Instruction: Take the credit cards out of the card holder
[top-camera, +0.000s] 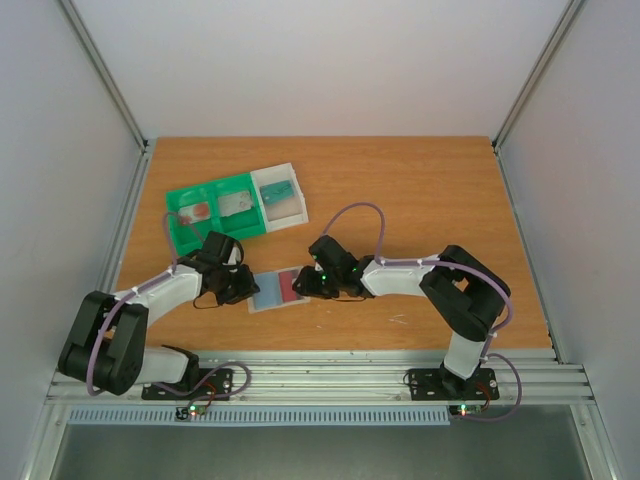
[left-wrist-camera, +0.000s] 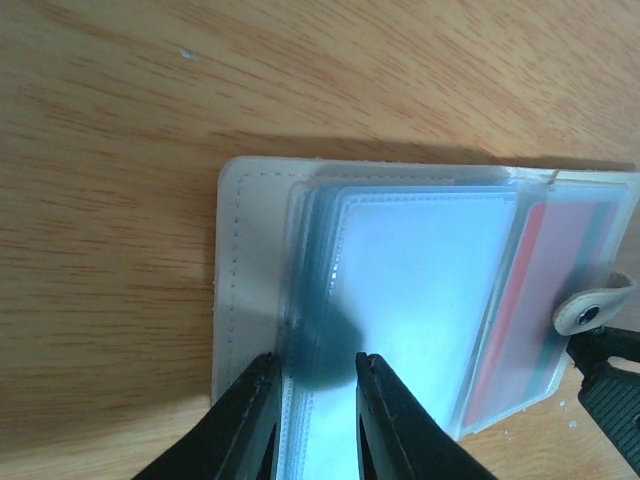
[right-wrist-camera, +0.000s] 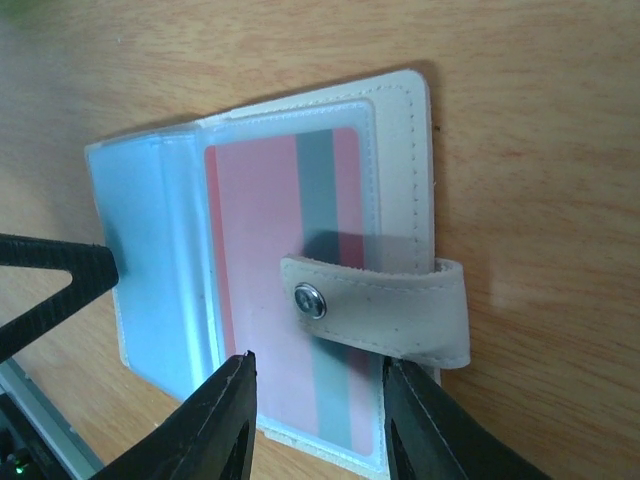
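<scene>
Two grippers at the open card holder (top-camera: 280, 291)

Pale and flat, the card holder lies spread open on the wooden table (top-camera: 420, 190), close to the front edge and between the two arms. The left gripper (top-camera: 238, 286) is at its left side, the right gripper (top-camera: 308, 283) at its right side.

In the left wrist view the left gripper's fingers (left-wrist-camera: 250, 420) stand a narrow gap apart over the outer edge of the stack of clear sleeves (left-wrist-camera: 420, 270) on the left half of the holder, with sleeve plastic showing in the gap. Whether they pinch a sleeve or only hover at it cannot be told.

In the right wrist view the right gripper's jaws stand part open, one finger (right-wrist-camera: 225, 420) on each side of a strip of the right-hand pocket at the holder's near edge. Nothing is clamped between them, and whether the tips touch the plastic cannot be told. In that pocket sits a pink card (right-wrist-camera: 255, 260) with a grey-green stripe down it. The white closing tab (right-wrist-camera: 400, 305), with its metal snap, is folded in over the card from the holder's outer edge.

Behind the holder, well apart from it, stands a green-and-white tray (top-camera: 213, 187) with three compartments. A red-and-white card (top-camera: 197, 212) lies in the left one, a grey card (top-camera: 237, 205) in the middle one, a teal card (top-camera: 279, 190) in the white right one.
</scene>
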